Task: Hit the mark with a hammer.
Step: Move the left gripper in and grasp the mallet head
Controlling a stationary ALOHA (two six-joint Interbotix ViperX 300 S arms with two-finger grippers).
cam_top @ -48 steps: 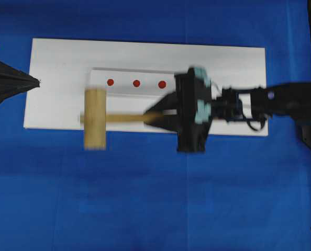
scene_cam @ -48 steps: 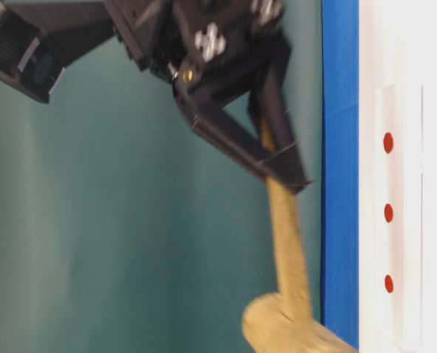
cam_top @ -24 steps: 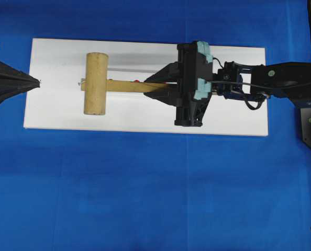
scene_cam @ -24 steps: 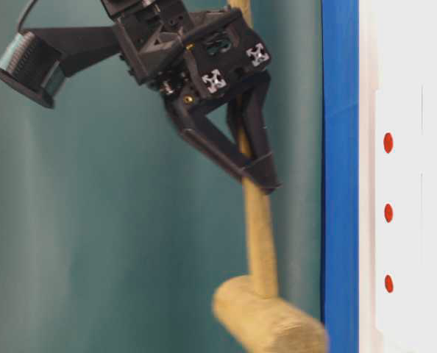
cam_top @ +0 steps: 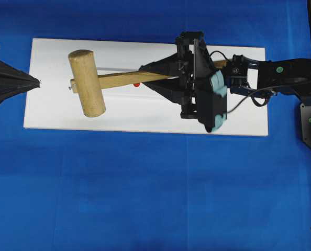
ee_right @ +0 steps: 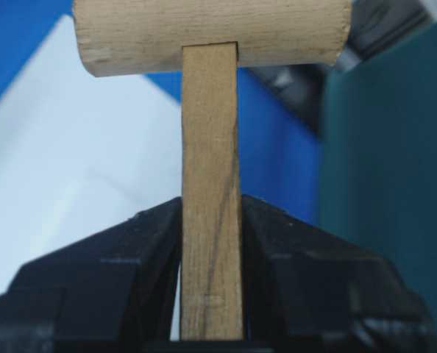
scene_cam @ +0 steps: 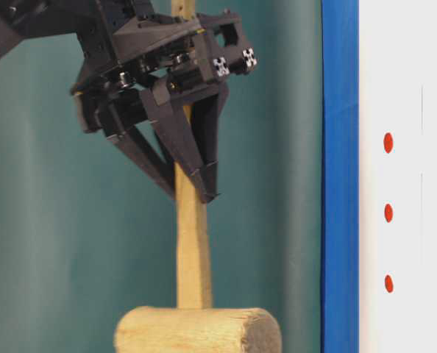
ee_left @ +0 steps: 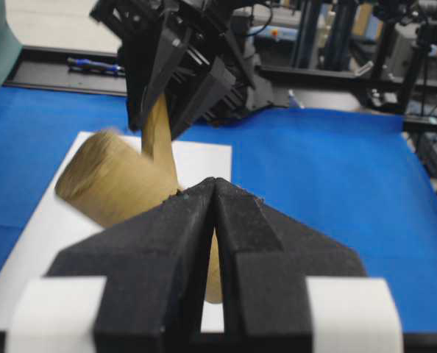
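Note:
My right gripper (cam_top: 144, 76) is shut on the flat handle of the light-wood hammer (cam_top: 86, 83). The hammer (scene_cam: 198, 331) hangs well off the white board (scene_cam: 410, 88), its handle running parallel to it. Three red marks (scene_cam: 388, 213) lie in a row on the board; from overhead only one mark (cam_top: 136, 84) peeks out under the handle. In the right wrist view the handle (ee_right: 211, 184) stands between the fingers (ee_right: 277, 243), with the thick head on top. My left gripper (cam_top: 38, 82) is shut and empty at the board's left end, pointing at the hammer head (ee_left: 112, 180).
The white board (cam_top: 145, 117) lies on a blue cloth (cam_top: 145, 198). A black frame and stands (ee_left: 336, 44) line the far side behind the right arm (cam_top: 281, 76).
The right gripper swung the hammer from the board's front edge back over the marks and lifted it away from the board, rolling its wrist. The left gripper stayed put.

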